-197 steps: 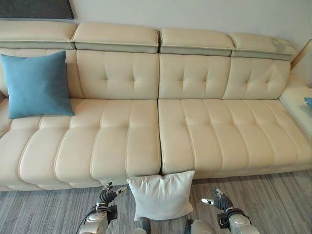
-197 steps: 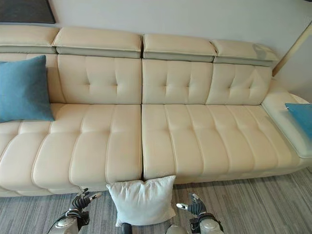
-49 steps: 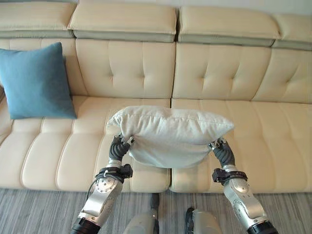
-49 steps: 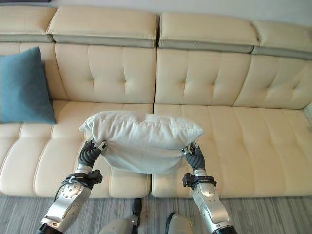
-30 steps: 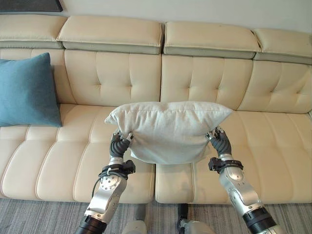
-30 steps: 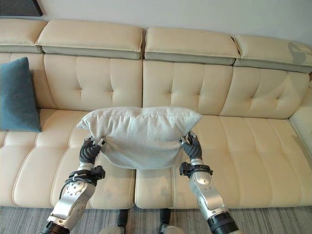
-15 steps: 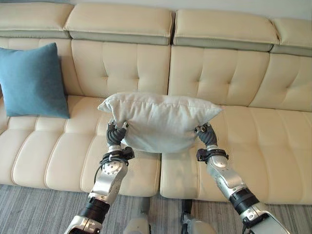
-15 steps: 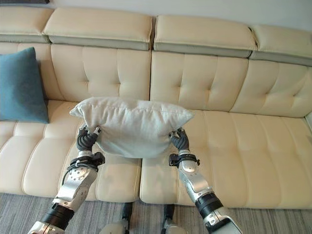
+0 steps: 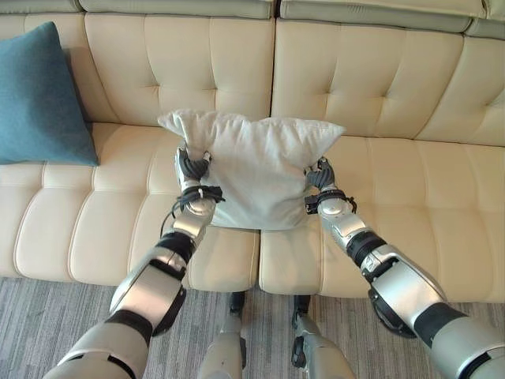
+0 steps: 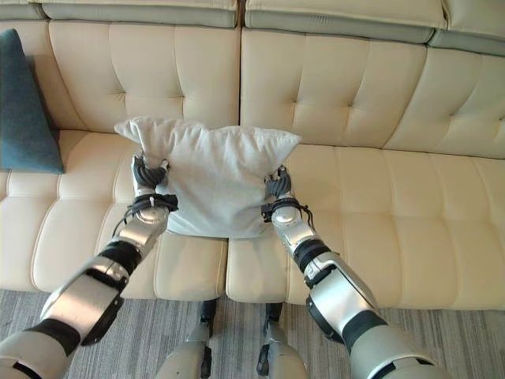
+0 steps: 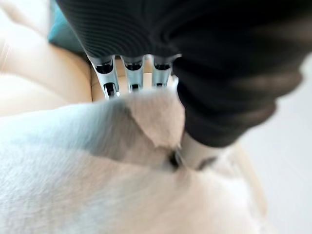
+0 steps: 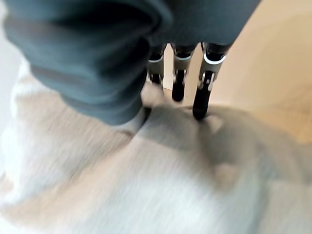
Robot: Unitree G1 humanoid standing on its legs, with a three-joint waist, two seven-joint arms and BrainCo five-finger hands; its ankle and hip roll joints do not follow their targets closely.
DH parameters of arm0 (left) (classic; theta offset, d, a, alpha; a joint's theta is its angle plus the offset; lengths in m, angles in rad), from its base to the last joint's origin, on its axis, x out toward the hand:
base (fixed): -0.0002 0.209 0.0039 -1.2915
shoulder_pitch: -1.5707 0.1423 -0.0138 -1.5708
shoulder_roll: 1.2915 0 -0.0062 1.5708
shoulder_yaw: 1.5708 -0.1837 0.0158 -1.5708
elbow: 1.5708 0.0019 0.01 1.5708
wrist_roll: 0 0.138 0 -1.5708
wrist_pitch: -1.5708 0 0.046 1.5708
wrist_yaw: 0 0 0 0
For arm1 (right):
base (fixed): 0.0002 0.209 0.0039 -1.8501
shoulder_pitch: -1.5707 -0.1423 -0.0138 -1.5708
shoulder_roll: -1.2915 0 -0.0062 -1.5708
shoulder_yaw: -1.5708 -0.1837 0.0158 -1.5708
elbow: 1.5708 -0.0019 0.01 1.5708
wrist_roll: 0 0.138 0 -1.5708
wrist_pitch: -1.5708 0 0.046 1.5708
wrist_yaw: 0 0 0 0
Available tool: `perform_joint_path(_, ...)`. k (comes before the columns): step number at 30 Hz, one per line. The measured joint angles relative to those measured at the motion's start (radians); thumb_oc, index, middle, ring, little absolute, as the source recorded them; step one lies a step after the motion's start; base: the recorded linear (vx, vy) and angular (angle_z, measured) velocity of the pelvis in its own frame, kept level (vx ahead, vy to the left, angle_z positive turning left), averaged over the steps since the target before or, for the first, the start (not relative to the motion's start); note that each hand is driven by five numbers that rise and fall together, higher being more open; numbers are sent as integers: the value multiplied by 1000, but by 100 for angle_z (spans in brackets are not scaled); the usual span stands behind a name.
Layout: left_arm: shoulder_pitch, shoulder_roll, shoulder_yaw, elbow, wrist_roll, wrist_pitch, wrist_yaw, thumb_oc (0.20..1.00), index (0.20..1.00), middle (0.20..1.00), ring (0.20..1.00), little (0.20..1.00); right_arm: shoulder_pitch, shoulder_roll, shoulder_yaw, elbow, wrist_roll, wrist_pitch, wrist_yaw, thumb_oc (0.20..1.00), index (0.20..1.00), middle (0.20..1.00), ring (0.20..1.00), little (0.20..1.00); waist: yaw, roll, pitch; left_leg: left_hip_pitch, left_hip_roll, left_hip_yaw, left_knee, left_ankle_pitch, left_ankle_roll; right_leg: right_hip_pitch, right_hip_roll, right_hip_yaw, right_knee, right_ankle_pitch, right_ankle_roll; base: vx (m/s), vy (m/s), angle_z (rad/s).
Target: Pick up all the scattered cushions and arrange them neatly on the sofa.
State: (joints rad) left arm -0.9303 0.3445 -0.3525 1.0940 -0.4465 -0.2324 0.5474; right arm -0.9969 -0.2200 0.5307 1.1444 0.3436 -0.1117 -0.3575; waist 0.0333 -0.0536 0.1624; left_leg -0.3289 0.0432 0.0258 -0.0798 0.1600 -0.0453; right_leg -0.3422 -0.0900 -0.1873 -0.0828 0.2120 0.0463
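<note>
- The blue cushion is cut off by the left edge in both eye views; in the right eye view only a narrow strip of it shows at upper left.
- The sofa is cut off at the top and both sides; its headrests barely show.
- In both wrist views the cloth is blurred, and the tips of the fingers sink behind the fabric.
- The white cushion is at the centre of the frame, over the seam between the two seat pads, just in front of the backrest.
- Its long axis runs left to right across the picture; the top edge is wide with pointed corners, the lower part narrower and sagging toward the seat front.
- Whether its lower edge rests on the seat I cannot tell.
- The left hand pinches the cushion's left side below the corner, thumb and fingers curled on the cloth.
- The right hand grips the right side the same way.
- Both arms reach forward and up from the bottom corners, nearly straight, converging on the cushion.
</note>
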Motion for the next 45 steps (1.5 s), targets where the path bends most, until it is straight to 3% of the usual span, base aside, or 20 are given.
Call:
perform_joint_path(2, 0, 25, 65, 51, -135, 2, -73, 1000, 1000, 1000, 1000, 1000, 5, -28, -25, 11, -1, 17, 21, 1000, 1000, 1000, 1000, 1000, -4, -5, 8, 36, 2, 11, 0, -1, 0, 33, 1, 1, 0, 0, 0, 50, 10, -9)
perform_joint_path(4, 59, 94, 166, 42, -261, 18, -174, 1000, 1000, 1000, 1000, 1000, 77, -60, -171, 12, 15, 24, 50, 1000, 1000, 1000, 1000, 1000, -9, -7, 11, 88, 5, 17, -1, -21, -5, 81, 4, 7, 0, -18, 7, 84, 18, -9)
perform_joint_path(8, 226, 225, 268, 13, -322, 33, -230, 1000, 1000, 1000, 1000, 1000, 269, -162, -298, 38, 95, 40, 69, 1000, 1000, 1000, 1000, 1000, -21, -9, 10, 144, 7, 19, -1, -38, -6, 137, 5, 18, 0, -37, 17, 70, 18, -3)
perform_joint_path(9, 388, 256, 328, -73, -307, 29, -274, 1000, 1000, 1000, 1000, 1000, 407, -174, -423, -6, 128, 21, 108, 1000, 1000, 1000, 1000, 1000, -25, -9, 10, 166, 7, 33, -2, -47, -4, 155, 5, 21, -1, -41, 18, 39, 10, -18)
perform_joint_path(14, 694, 218, 367, -81, -199, 60, -321, 1000, 1000, 1000, 1000, 1000, 716, -188, -529, -12, 203, 28, 153, 1000, 1000, 1000, 1000, 1000, -32, -11, -1, 218, 5, 42, -9, -71, 0, 200, -1, 26, -6, -70, 27, -9, 4, -8)
perform_joint_path(15, 749, 180, 377, -89, -171, 68, -332, 1000, 1000, 1000, 1000, 1000, 766, -179, -552, -23, 209, 25, 166, 1000, 1000, 1000, 1000, 1000, -36, -12, -5, 218, 3, 44, -7, -71, 0, 200, -1, 28, -6, -68, 26, -46, 4, -4)
perform_joint_path(20, 898, 27, 377, -131, -60, 78, -361, 1000, 1000, 1000, 1000, 1000, 895, -84, -537, -150, 174, 3, 210, 1000, 1000, 1000, 1000, 1000, -50, -13, -72, 233, 2, 60, -9, -72, 2, 206, -1, 49, -6, -65, 25, -73, 17, -8)
perform_joint_path(25, 979, -50, 270, -198, 15, 79, -381, 1000, 1000, 1000, 1000, 1000, 978, -35, -460, -216, 64, 1, 221, 1000, 1000, 1000, 1000, 1000, -53, -6, -117, 264, -1, 69, -9, -81, 8, 232, -5, 56, -6, -67, 23, -85, 47, -6)
perform_joint_path(31, 1023, -76, 163, -383, 74, 84, -394, 1000, 1000, 1000, 1000, 1000, 1064, -13, -425, -316, -10, 3, 218, 1000, 1000, 1000, 1000, 1000, -54, 0, -135, 275, -11, 69, -9, -82, 14, 240, -12, 60, -6, -65, 23, -115, 76, -2)
perform_joint_path(38, 1038, -60, 146, -487, 73, 76, -394, 1000, 1000, 1000, 1000, 1000, 1087, 0, -425, -367, -4, -14, 217, 1000, 1000, 1000, 1000, 1000, -72, -22, -109, 245, -31, 103, -1, -69, 32, 188, -32, 80, -1, -59, 37, -225, 14, -16)
perform_joint_path(39, 1025, -58, 145, -495, 73, 75, -395, 1000, 1000, 1000, 1000, 1000, 1046, 0, -426, -366, 35, -16, 219, 1000, 1000, 1000, 1000, 1000, -78, 11, -59, 213, 2, 116, -4, -44, 62, 151, -19, 73, 40, -100, 84, -41, -59, -19)
perform_joint_path(40, 1020, -58, 145, -494, 73, 75, -395, 1000, 1000, 1000, 1000, 1000, 1041, 2, -425, -368, 42, -15, 221, 1000, 1000, 1000, 1000, 1000, -81, 20, -41, 208, 10, 117, -7, -48, 57, 140, -16, 69, 83, -105, 74, -62, -100, -16)
perform_joint_path(41, 1025, -61, 148, -491, 73, 76, -401, 1000, 1000, 1000, 1000, 1000, 1051, 2, -425, -367, 64, -15, 233, 1000, 1000, 1000, 1000, 1000, -81, 32, -28, 211, 24, 117, -3, -37, 71, 142, -13, 73, 211, -172, 68, -45, -108, -1)
perform_joint_path(42, 1037, -54, 150, -489, 73, 75, -406, 1000, 1000, 1000, 1000, 1000, 1064, 6, -425, -366, 71, -15, 240, 1000, 1000, 1000, 1000, 1000, -81, 29, -29, 217, 23, 114, -1, -39, 68, 179, -19, 77, 257, -222, 60, -55, -151, -4)
perform_joint_path(43, 1040, -49, 159, -473, 73, 76, -413, 1000, 1000, 1000, 1000, 1000, 1060, 8, -425, -356, 73, -15, 244, 1000, 1000, 1000, 1000, 1000, -72, 13, -27, 230, 17, 122, -1, -43, 62, 218, -26, 78, 242, -258, 55, -90, -172, -13)
perform_joint_path(44, 1040, -50, 160, -449, 73, 78, -415, 1000, 1000, 1000, 1000, 1000, 1061, 7, -426, -352, 73, -15, 247, 1000, 1000, 1000, 1000, 1000, -72, 12, -28, 232, 22, 120, -1, -41, 61, 245, -20, 80, 197, -252, 40, -220, -266, -9)
perform_joint_path(45, 1045, -56, 160, -422, 73, 81, -418, 1000, 1000, 1000, 1000, 1000, 1050, 4, -425, -346, 75, -16, 250, 1000, 1000, 1000, 1000, 1000, -71, 30, -19, 237, 36, 117, -1, -34, 54, 269, -10, 73, 173, -245, 57, -265, -277, -5)
